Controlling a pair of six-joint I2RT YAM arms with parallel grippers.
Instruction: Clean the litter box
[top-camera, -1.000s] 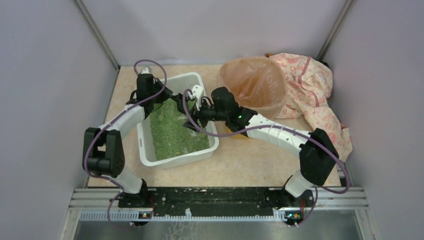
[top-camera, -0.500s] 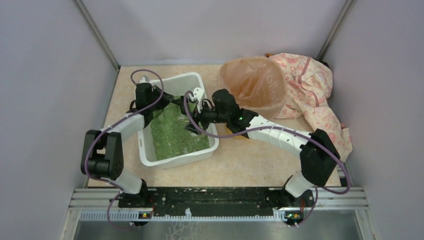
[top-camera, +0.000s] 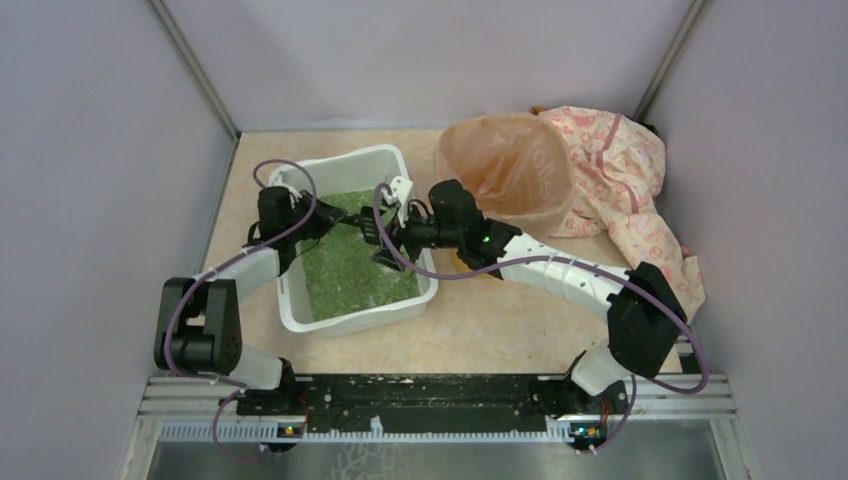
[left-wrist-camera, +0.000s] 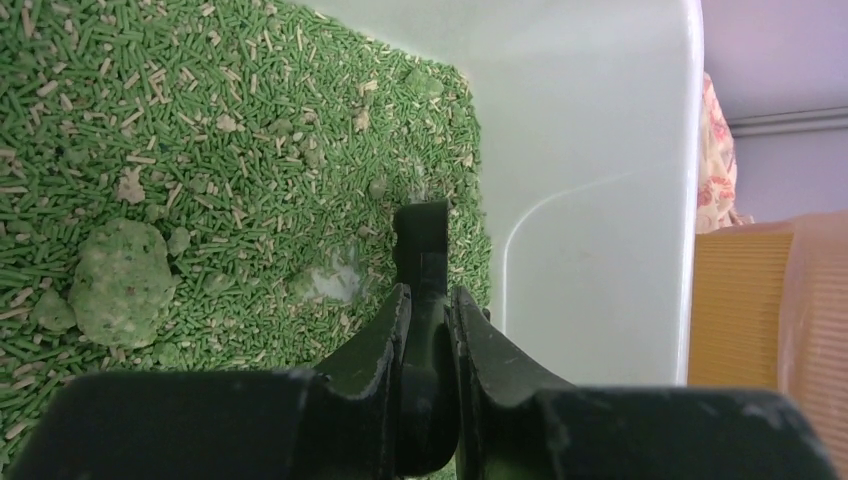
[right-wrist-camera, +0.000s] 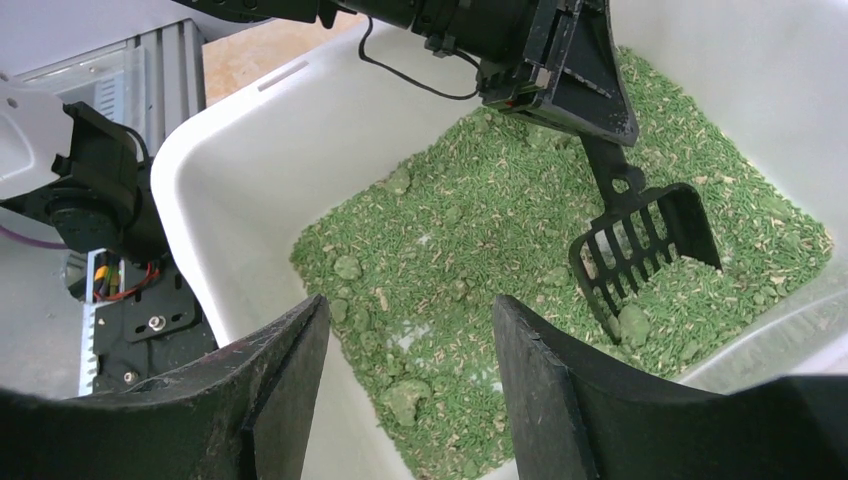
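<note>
Looking down from the top camera: white litter box (top-camera: 290, 300) sits left of centre on the table (top-camera: 500, 320), filled with green litter (top-camera: 350, 270). Left gripper (top-camera: 338, 218) reaches into the far half of the box. Right gripper (top-camera: 385, 238) hangs over the box's right side. An orange-lined bin (top-camera: 505, 175) stands to the far right of the box, with a pink floral cloth (top-camera: 620, 170) heaped against its right side.

Left wrist camera: jaws narrow, clamped on the handle of a black scoop (left-wrist-camera: 424, 255) — the handle end pokes out over the litter, near the box's white wall. A large pale clump (left-wrist-camera: 120, 280) lies on the litter at the left of this view.

Right wrist camera: fingers (right-wrist-camera: 280, 400) spread wide with nothing between them, above the litter. The scoop's slotted head is tilted down into the litter on the right — a small clump (right-wrist-camera: 632, 322) sits just beside its lower edge.
</note>
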